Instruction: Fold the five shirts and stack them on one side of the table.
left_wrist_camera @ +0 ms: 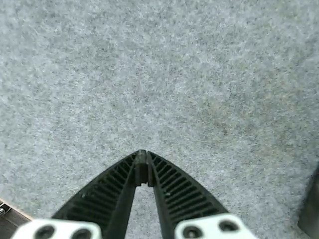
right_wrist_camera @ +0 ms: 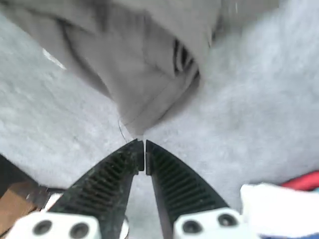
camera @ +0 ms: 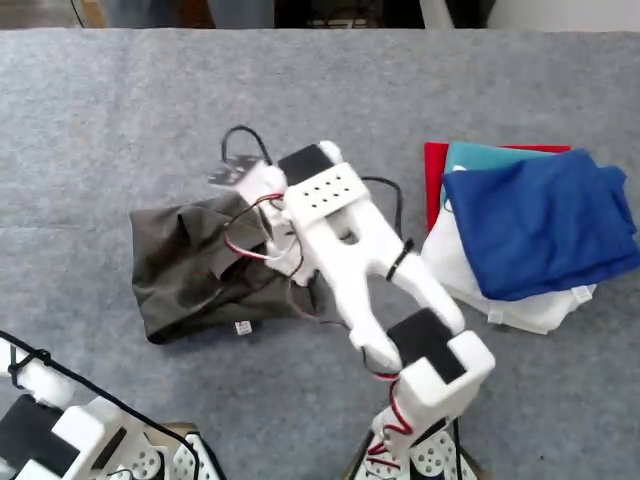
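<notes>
High view puts the left arm (camera: pixel 90 435) at the near left corner, tucked in low and well away from the cloth. I read that as parked so it doesn't crowd the other arm. The left gripper (left_wrist_camera: pixel 142 168) has its fingers pressed together with nothing between them, hanging over bare grey tabletop (camera: pixel 100 120).

Toward the middle lies the grey shirt (camera: pixel 195 270), a rumpled, roughly rectangular bundle with a small tag at its near edge. It sits apart from the pile, so I take it as the one shirt not yet put away. The right arm (camera: pixel 370 260) stretches across from the near edge, and the right gripper (right_wrist_camera: pixel 144 149) is at the shirt's right edge. In the right wrist view its fingers are together, with a corner of the hem ending right at the tips. I can't tell whether any cloth is caught between them. My guess is that the arm is there to pinch that corner, either to tidy the fold or to drag the bundle over.

On the right is the stack (camera: pixel 470 290): red (camera: pixel 434 170) at the bottom, then teal (camera: pixel 480 155), then white (camera: pixel 460 265), with the blue shirt (camera: pixel 540 225) on top. The blue one is skewed a little and overhangs toward the right edge. That makes four folded and gathered on one side, which suits the task. The grey one would be the fifth, and it needs a firm hold before it goes over.
</notes>
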Robot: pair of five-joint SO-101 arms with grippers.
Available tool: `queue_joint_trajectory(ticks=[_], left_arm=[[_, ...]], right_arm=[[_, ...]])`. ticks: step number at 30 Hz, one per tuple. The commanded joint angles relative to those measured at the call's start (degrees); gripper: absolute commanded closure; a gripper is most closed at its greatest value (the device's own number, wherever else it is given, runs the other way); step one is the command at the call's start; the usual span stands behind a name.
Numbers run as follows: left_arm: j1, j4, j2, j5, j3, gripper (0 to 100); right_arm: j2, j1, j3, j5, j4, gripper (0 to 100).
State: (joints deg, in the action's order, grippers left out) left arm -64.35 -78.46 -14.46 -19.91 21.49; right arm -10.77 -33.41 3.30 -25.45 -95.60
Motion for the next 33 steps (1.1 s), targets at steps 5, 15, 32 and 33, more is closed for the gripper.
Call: queue_joint_trajectory(ticks=[5, 15, 32, 33], left_arm=[[-0.2, 0.5, -1.6, -0.3, -0.3, 97], [-0.5, 0.2, -1.6, -0.3, -0.2, 97], [-1.4, 0.1, -1.7, -0.3, -0.2, 97], [-1.4, 0.1, -1.7, -0.3, -0.2, 97]], right_arm=[[-10.9, -11.3, 13.8, -0.2, 3.0, 98.4], [-37.9, -6.6, 47.2, -0.2, 2.9, 98.4], [-60.0, 11.3, 92.3, -0.3, -0.8, 98.4], [-59.8, 11.0, 93.1, -0.3, -2.5, 98.4]])
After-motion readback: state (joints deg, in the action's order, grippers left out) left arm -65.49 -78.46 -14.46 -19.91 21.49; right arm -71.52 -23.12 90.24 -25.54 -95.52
